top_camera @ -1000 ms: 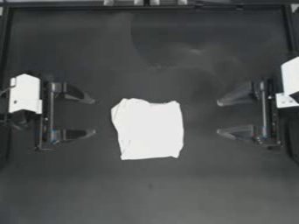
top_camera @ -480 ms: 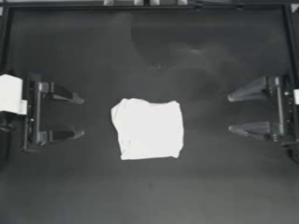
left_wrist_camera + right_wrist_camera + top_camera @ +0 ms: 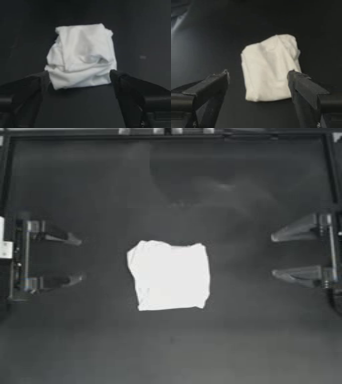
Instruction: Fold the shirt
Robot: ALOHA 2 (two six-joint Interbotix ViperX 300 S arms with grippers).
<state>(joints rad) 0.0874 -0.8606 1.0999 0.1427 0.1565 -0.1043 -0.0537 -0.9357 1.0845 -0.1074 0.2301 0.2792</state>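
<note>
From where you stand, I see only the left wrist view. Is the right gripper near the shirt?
Observer: No. The right gripper is open at the table's right side, apart from the shirt.
Operator: And my left gripper?
Observer: The left gripper is open at the left side, also clear of it.
Operator: Is the shirt folded?
Observer: From above it is a compact, roughly rectangular bundle near the middle of the table.

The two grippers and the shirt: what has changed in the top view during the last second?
Both arms drew back outward. The left gripper moved toward the left edge, the right gripper toward the right edge, both with jaws open and holding nothing. Nothing was taken hold of or let go. The shirt stayed as it was: a folded white packet lying at the middle of the table, untouched.
</note>
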